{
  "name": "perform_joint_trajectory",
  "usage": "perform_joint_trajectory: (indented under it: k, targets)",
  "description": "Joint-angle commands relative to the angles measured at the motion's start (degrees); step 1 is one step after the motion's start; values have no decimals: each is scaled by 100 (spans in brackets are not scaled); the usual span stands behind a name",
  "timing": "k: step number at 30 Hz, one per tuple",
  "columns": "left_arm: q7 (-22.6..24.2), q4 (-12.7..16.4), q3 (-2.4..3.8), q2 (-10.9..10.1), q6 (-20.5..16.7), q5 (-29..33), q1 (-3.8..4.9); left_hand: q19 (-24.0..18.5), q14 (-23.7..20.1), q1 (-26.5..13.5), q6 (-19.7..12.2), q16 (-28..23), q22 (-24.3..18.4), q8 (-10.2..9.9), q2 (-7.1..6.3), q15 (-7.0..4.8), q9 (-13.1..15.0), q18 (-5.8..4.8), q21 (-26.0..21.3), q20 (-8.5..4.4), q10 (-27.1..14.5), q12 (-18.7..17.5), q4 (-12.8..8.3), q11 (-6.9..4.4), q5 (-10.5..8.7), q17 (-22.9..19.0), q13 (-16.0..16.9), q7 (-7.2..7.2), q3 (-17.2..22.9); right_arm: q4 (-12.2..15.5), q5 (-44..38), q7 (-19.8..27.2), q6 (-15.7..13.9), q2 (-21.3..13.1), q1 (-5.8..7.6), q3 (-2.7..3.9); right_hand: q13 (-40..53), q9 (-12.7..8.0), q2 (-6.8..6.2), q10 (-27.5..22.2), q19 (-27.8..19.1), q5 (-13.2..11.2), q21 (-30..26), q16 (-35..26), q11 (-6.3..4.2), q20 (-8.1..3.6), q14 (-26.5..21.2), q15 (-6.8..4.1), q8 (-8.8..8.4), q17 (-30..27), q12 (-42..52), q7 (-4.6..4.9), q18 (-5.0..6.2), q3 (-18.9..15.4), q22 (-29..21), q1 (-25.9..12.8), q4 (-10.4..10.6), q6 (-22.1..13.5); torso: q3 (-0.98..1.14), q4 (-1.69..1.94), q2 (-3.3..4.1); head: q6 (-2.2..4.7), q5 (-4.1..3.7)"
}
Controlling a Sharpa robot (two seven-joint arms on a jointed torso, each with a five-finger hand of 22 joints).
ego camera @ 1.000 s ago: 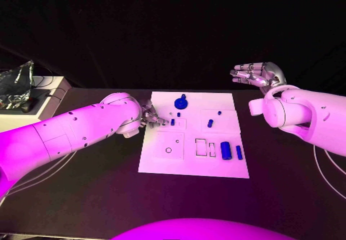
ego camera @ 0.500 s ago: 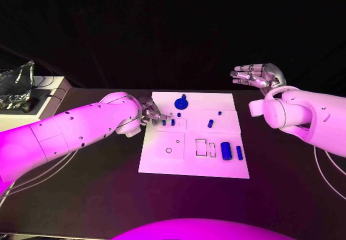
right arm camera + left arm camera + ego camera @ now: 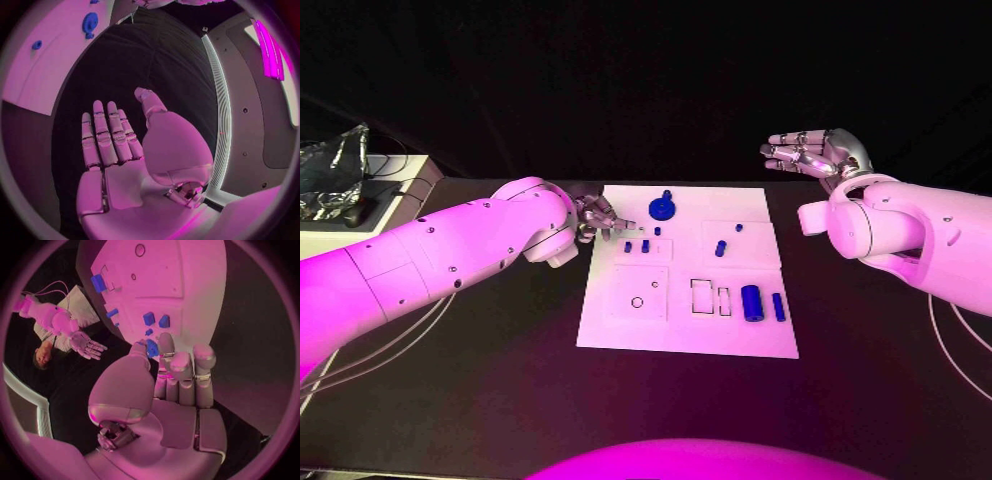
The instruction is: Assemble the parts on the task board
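Observation:
The white task board (image 3: 687, 322) lies in the middle of the table. A blue gear (image 3: 661, 208) sits at its far edge, and two small blue pieces (image 3: 627, 245) stand side by side near its left edge. More small pieces (image 3: 720, 247) lie mid-board, and a blue cylinder (image 3: 751, 301) lies near the right side. My left hand (image 3: 596, 218) hovers at the board's far left edge with its fingers curled and nothing in them. In the left wrist view the gear (image 3: 152, 348) peeks out between thumb and fingers (image 3: 181, 371). My right hand (image 3: 812, 150) is raised beyond the far right corner, open, palm (image 3: 125, 170) bare.
A white box (image 3: 387, 205) with a crinkled foil object (image 3: 336, 170) stands at the table's far left. Cables (image 3: 401, 335) run along the table under my left arm. Outlined recesses (image 3: 704, 295) mark the board's near half.
My left hand has drawn back from the small pieces toward the board's far left edge. It leaves a second small blue piece standing free beside the first. The right hand has stayed put.

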Motion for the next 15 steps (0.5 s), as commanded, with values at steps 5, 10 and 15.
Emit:
perform_joint_trajectory:
  k: [5, 10, 15]
  targets:
    - [1573, -36, 67, 30, -403, 437, 5, -1097, -977, 915, -568, -1016, -636, -482, 202, 330, -769, 97, -1551, 284, -1141, -455, -509, 376, 24, -951, -222, 424, 329, 45, -33, 102, 40, -5, -2, 2, -3, -5, 34, -13, 76, 20, 11, -18, -3, -7, -21, -5, -19, -6, -29, 1, -38, 39, 8, -10, -44, 49, -2, 1, 5, 58, -6]
    - [2493, -149, 65, 139, -576, 249, 6, -1801, -1917, 1689, -634, -2100, -1094, -1059, 173, 634, -1750, 9, -2380, 548, -1693, -1501, -1040, 683, 2, -1714, -1057, 556, 901, 49, -26, 131, 38, -9, -2, 2, -4, -4, 61, 6, 395, -4, 68, -19, -13, -39, 15, -20, -19, -6, -31, -6, -14, 180, 28, 17, -189, 98, -6, 1, 5, 82, -26]
    - [3025, -381, -27, 405, -621, -373, 5, -1722, -1763, 1696, -284, -2138, -1136, -1546, -24, 664, -2784, 89, -2488, 619, -1375, -2215, -1356, 756, -53, -2129, -1794, 490, 1131, 35, -24, 163, 48, 3, -1, 2, -6, 0, 73, 66, 503, -79, 75, -19, -41, -55, 58, -40, -15, -6, -34, -34, -13, 477, 34, -17, -367, 259, -13, 3, 13, 128, -54]
